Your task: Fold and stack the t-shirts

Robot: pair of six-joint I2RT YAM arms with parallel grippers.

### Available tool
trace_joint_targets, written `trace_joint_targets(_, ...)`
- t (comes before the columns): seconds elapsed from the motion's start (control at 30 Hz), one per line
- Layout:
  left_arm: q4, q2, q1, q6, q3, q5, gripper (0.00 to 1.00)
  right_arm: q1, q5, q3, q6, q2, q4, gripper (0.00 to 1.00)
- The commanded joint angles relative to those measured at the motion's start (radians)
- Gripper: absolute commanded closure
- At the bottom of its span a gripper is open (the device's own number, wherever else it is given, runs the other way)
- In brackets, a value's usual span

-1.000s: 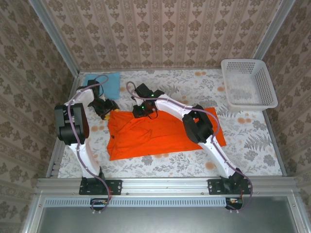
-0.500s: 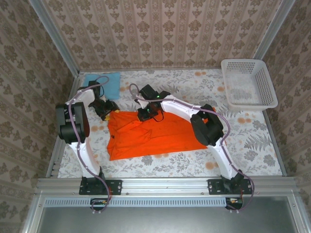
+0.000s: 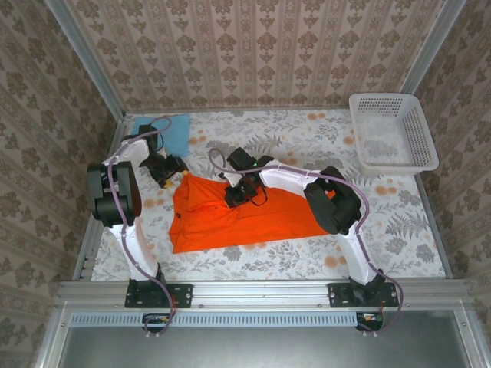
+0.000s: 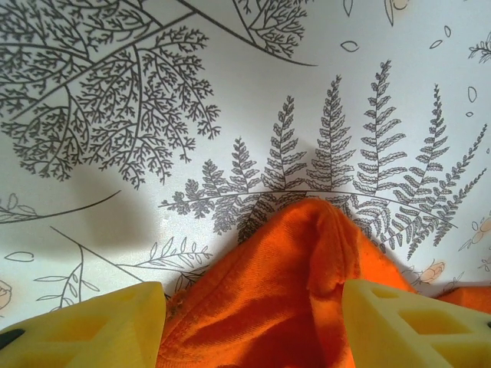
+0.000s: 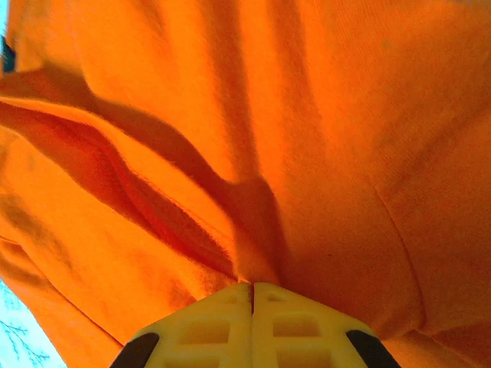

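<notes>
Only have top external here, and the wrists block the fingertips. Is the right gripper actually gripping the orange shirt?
Observer: Yes. In the right wrist view, the right gripper is fully shut, with a fold of the orange t-shirt pinched where its jaws meet.
Operator: And the left?
Observer: The left gripper is open, with its yellow fingers wide apart.
Operator: Anything between them?
Observer: A bunched corner of the orange t-shirt lies between them on the fern-print table, not clamped.
</notes>
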Motion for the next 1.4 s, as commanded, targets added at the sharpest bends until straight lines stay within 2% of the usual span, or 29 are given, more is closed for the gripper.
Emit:
trace_joint_targets(0.0,-0.010,0.007,-0.007,0.013,0.024,0.023,0.36,0.005,-0.007,-0.019,-0.025,-0.048,-0.002,0.89)
trace_joint_targets(0.1,-0.004,0.005,-0.009,0.012,0.027,0.046,0.32,0.004,0.011,-0.034,-0.018,-0.053,0.024,0.81)
trace_joint_targets(0.17,0.002,0.007,-0.014,0.015,0.031,0.066,0.30,0.005,0.022,-0.057,-0.013,-0.067,0.040,0.70)
trace_joint_targets(0.3,-0.007,0.023,-0.028,0.028,0.052,0.076,0.29,0.004,0.027,-0.116,-0.004,-0.118,0.096,0.60)
trace_joint_targets(0.53,-0.061,0.069,-0.046,0.057,0.108,0.005,0.29,-0.023,0.065,-0.227,0.031,-0.207,0.175,0.51)
trace_joint_targets(0.77,-0.092,0.109,-0.062,0.098,0.176,-0.037,0.33,-0.137,0.114,-0.386,0.120,-0.341,0.308,0.47)
trace_joint_targets(0.87,-0.087,0.109,-0.069,0.098,0.174,-0.035,0.35,-0.156,0.081,-0.353,0.129,-0.325,0.271,0.53)
trace_joint_targets(0.97,-0.076,0.112,-0.069,0.088,0.177,-0.030,0.38,-0.147,-0.024,-0.252,0.184,-0.247,0.212,0.69)
trace_joint_targets(1.03,-0.072,0.119,-0.070,0.081,0.188,-0.021,0.38,-0.113,-0.040,-0.163,0.173,-0.186,0.142,0.77)
trace_joint_targets(1.13,-0.085,0.132,-0.079,0.083,0.217,-0.016,0.38,-0.074,-0.054,-0.070,0.147,-0.122,0.092,0.84)
trace_joint_targets(1.37,-0.089,0.144,-0.084,0.068,0.217,0.014,0.35,-0.040,-0.090,0.093,0.143,0.011,-0.014,0.88)
